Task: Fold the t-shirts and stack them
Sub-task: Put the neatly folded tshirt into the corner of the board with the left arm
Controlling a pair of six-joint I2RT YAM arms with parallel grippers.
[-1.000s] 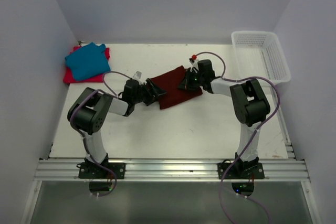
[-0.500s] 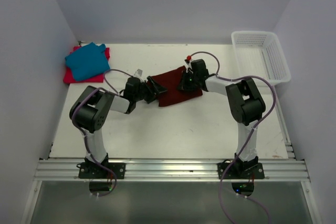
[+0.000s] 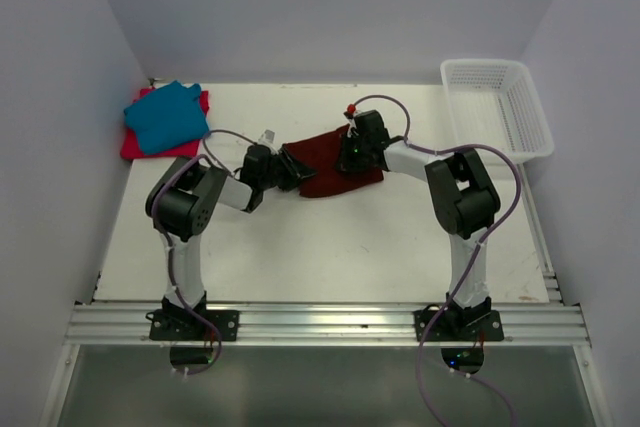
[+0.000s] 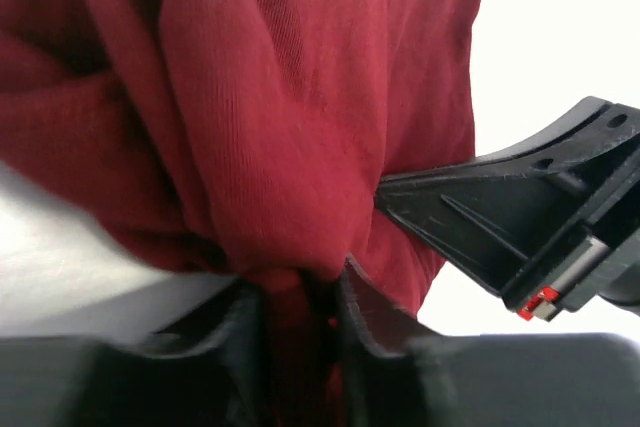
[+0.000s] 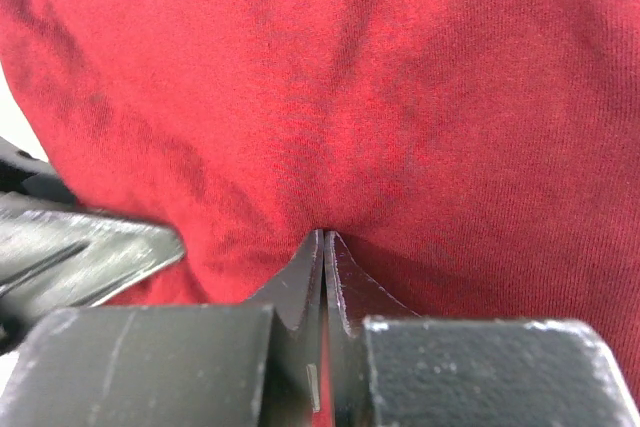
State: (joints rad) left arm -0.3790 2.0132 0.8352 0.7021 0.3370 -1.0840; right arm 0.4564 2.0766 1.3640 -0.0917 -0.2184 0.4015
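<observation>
White tabletop: folded maroon shirt mid-table, left gripper narrow on its bunched edge, right gripper shut, apparently pinching a fold; stacking step in hand, next calling for straightening the maroon shirt where it lies; teal shirt, far-left corner.

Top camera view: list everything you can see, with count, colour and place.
maroon t-shirt: one, dark maroon, table centre
teal t-shirt: one, teal blue, far left corner, on top of the red-pink one
red-pink t-shirt: one, bright red-pink, far left corner, under the teal one
basket: one, white mesh, far right corner
table: one, white
left arm: one, black and white, reaching the maroon t-shirt's left end
right arm: one, black and white, reaching its right end
left fingers: two, black, closed on bunched maroon cloth
right fingers: two, black, pinched shut on maroon cloth
</observation>
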